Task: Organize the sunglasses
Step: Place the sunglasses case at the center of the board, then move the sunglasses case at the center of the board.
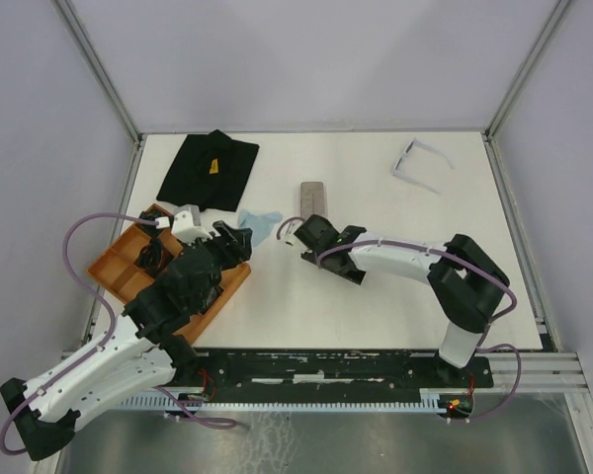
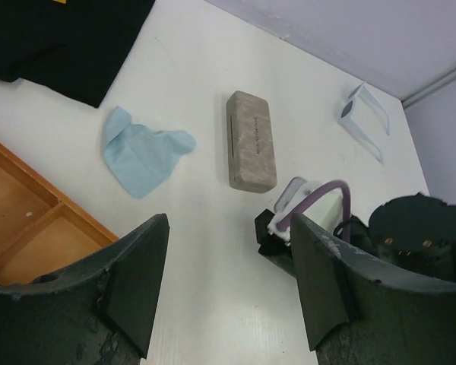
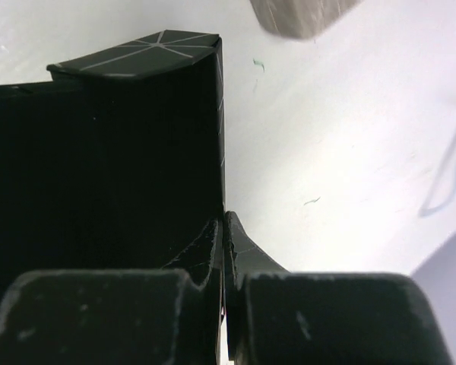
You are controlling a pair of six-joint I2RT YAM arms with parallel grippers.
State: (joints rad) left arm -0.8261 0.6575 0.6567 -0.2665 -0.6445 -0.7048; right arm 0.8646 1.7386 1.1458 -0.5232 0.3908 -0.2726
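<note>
The pale lavender-white sunglasses lie unfolded at the far right of the table, far from both grippers; they also show in the left wrist view. A dark object lies in the orange tray, partly hidden by my left arm; I cannot tell if it is the black sunglasses. My left gripper is open and empty above the bare table beside the tray. My right gripper is shut on the edge of a black case at the table's middle.
A grey oblong case lies just beyond my right gripper. A light blue cloth lies crumpled between the grippers. A black cloth lies at the back left.
</note>
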